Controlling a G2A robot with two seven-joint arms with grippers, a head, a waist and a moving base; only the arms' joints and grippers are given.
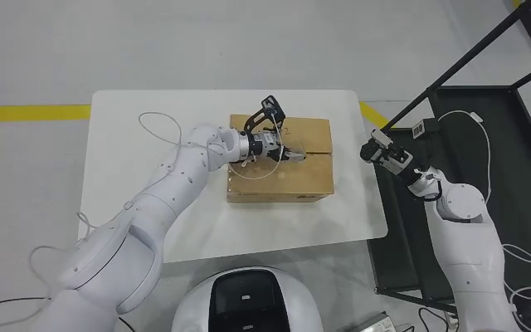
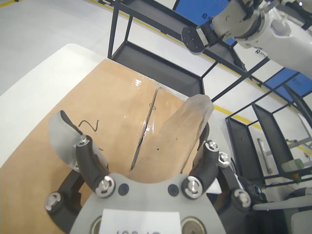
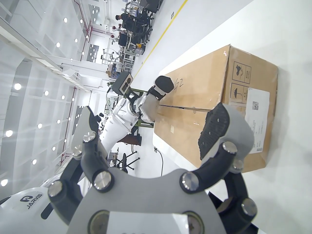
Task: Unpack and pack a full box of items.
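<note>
Overhead, grey floor with a yellow line surrounds a white table, and a black rack stands just beside it. The closed box sits on the table, taped seam up. The left gripper hangs over the seam with its fingers spread. The right gripper hovers at the table's edge by the rack, also spread.

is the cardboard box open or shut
Shut: both top flaps lie flat, meeting at the centre seam, glossy tape across it. The open left pincer sits at that seam.
</note>
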